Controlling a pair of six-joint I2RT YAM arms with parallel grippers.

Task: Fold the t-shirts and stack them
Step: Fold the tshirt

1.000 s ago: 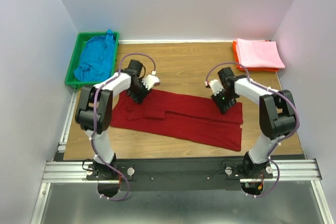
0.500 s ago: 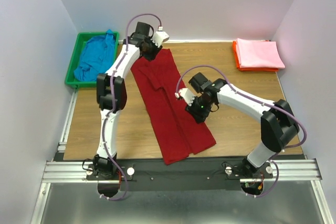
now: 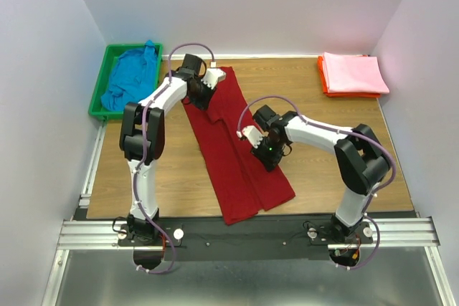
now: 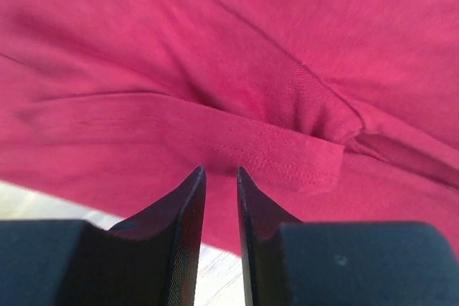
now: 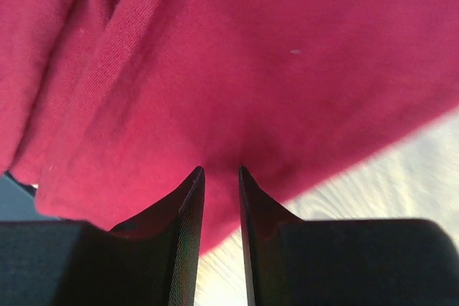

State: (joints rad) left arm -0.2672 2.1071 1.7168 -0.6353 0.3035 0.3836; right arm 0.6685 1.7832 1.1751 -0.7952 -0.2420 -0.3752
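Note:
The dark red t-shirt (image 3: 231,166) lies as a long folded strip, running from the far centre of the table to the near edge. My left gripper (image 3: 203,93) sits low over its far left edge; in the left wrist view the jaws (image 4: 219,170) stand a narrow gap apart with nothing between them, over a folded sleeve hem (image 4: 287,159). My right gripper (image 3: 269,154) sits over the strip's right edge at mid-length, its jaws (image 5: 219,170) also slightly apart and empty above the cloth (image 5: 251,69). The bright blue t-shirt (image 3: 133,80) lies crumpled. The light pink t-shirt (image 3: 353,73) lies folded.
The blue shirt fills a green bin (image 3: 99,102) at the far left corner. The pink shirt rests on a thin orange tray (image 3: 324,85) at the far right. Bare wooden table (image 3: 337,127) shows on both sides of the red strip.
The red shirt was swung from lying across the table to lying lengthwise. Since then my left gripper has drawn back from the far end and come down; the right gripper came down too.

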